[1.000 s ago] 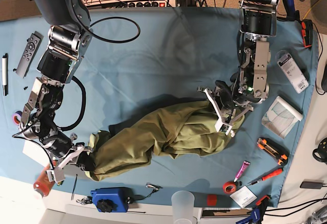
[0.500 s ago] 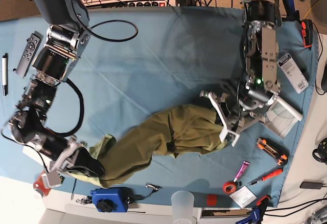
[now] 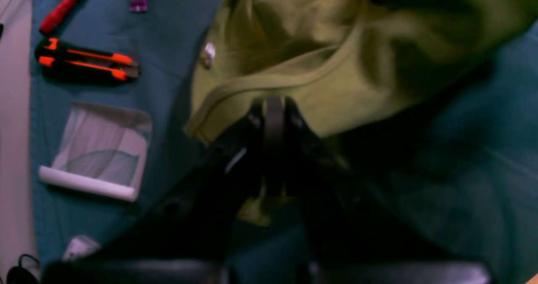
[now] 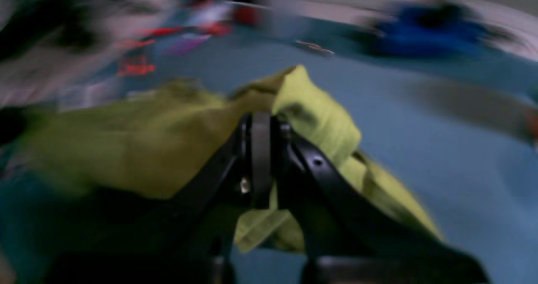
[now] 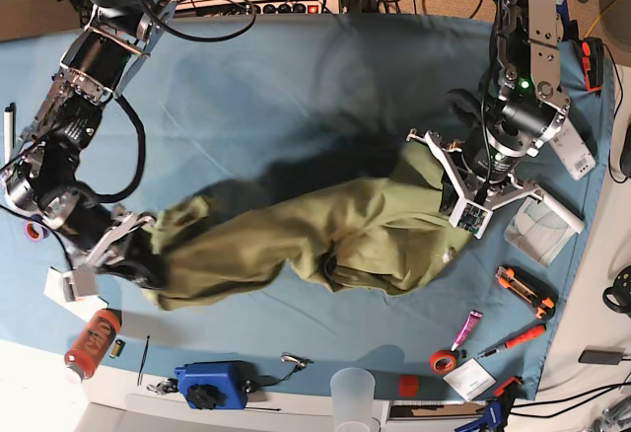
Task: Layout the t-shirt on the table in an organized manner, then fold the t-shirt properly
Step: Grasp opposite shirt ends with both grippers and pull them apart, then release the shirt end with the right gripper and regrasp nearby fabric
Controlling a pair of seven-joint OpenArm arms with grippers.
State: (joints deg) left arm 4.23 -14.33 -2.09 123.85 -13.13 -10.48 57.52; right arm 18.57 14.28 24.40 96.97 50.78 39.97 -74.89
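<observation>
Clamped on a ribbed edge of the large olive-green cotton t-shirt [image 5: 325, 240], the left gripper [image 5: 452, 190] is seen at the right of the base view, its black fingers [image 3: 274, 120] pressed together over the hem in the left wrist view. At the opposite end, near the table's front left corner, a bunched fold of the same garment is pinched between the closed black fingers [image 4: 260, 149] of the right gripper [image 5: 138, 250], as shown, somewhat blurred, by the right wrist view. Between the two grippers the shirt is stretched in a long, rumpled band across the wide table covered in light-blue cloth [image 5: 296, 107], sagging toward the front edge at its middle. A small white tag [image 3: 208, 52] is visible inside the fabric near the left gripper. Just beside that end of the shirt, an orange-and-black utility knife [image 5: 525, 291], a clear plastic packet with a white strip [image 5: 540, 223] and a red-handled screwdriver [image 5: 520, 338] are laid on the cloth. A blue box-shaped device [image 5: 210, 385] is set at the front edge.
</observation>
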